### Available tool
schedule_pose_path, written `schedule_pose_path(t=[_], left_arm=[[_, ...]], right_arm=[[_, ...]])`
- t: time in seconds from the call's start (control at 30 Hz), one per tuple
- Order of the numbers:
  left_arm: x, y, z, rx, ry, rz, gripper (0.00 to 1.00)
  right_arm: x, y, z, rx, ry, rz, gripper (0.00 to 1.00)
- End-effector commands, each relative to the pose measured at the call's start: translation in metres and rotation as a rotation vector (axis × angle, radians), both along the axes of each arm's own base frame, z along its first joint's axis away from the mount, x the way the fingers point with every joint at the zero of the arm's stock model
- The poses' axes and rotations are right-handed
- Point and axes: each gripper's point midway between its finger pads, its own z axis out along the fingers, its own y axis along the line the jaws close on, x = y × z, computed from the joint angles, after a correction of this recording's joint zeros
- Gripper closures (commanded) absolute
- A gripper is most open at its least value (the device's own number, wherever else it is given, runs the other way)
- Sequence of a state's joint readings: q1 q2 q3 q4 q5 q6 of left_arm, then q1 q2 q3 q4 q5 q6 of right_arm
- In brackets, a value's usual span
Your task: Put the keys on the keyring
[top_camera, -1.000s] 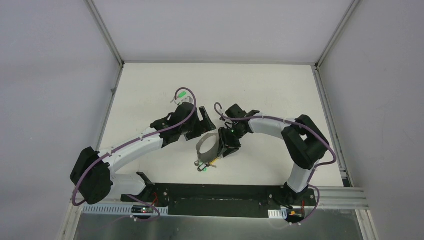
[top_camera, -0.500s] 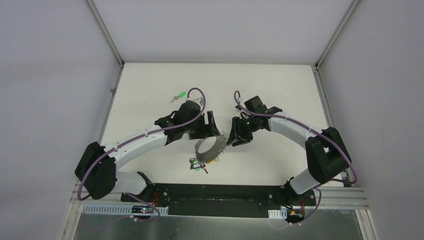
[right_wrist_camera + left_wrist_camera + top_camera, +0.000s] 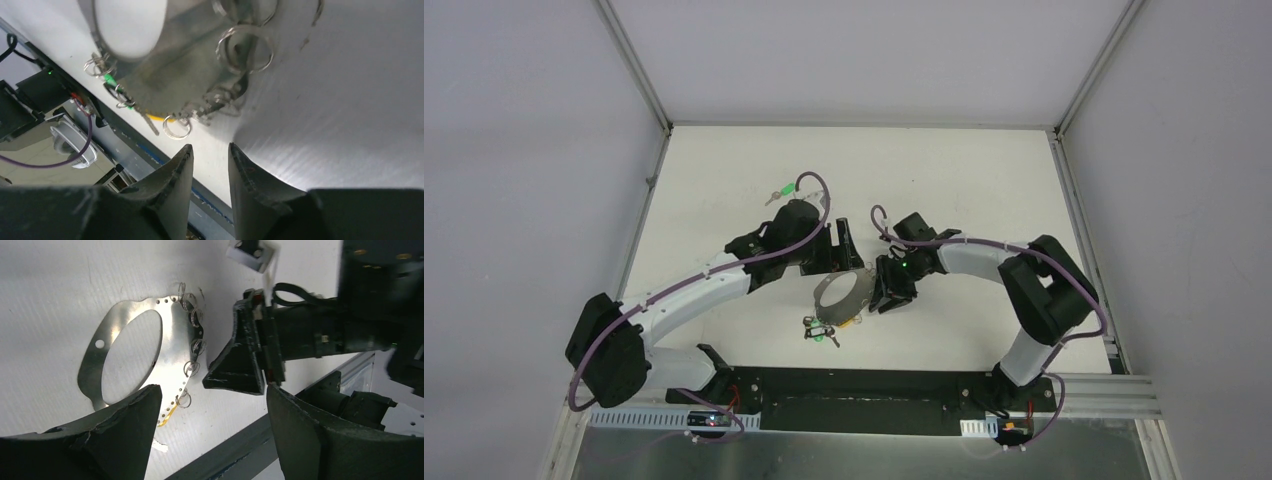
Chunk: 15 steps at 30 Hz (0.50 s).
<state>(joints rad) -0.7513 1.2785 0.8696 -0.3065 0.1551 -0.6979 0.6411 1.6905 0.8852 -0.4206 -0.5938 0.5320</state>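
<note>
Keyring [image 3: 842,297] flat on the desk [image 3: 964,180], just beside right hand [image 3: 888,291], narrowly parted, empty. Left hand [image 3: 836,252] spread wide, empty. Green key [image 3: 787,189] beyond left arm, close by.

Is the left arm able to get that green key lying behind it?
Probably yes: the green key lies alone on bare table with nothing over it, though the open left gripper points away, toward the keyring.

The far side of the table [image 3: 984,170] lies free but for a green key [image 3: 786,189] at far left, while mid-table the left gripper [image 3: 211,400] from the far side and the right gripper [image 3: 210,147] from the right crowd the keyring [image 3: 175,340], with small keys [image 3: 821,333] fringing its near edge.
</note>
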Motion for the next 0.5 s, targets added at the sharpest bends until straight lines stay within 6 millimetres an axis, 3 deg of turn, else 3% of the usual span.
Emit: schedule_pose_path(t=[0.0,0.27,0.33,0.47], left_arm=[[0.009,0.009,0.036,-0.057,-0.123,0.059,0.21],[0.009,0.016,0.043,-0.072,-0.157,0.082,0.19],[0.009,0.014,0.043,-0.073,-0.154,0.076,0.19],[0.009,0.012,0.041,-0.071,-0.147,0.067,0.19]], right_arm=[[0.022,0.016,-0.006,0.011,-0.045,-0.024,0.66],[0.025,0.024,-0.015,0.005,-0.037,-0.010,0.66],[0.033,0.020,-0.023,-0.044,-0.077,-0.028,0.59],[0.035,0.022,-0.022,-0.039,-0.085,-0.019,0.59]])
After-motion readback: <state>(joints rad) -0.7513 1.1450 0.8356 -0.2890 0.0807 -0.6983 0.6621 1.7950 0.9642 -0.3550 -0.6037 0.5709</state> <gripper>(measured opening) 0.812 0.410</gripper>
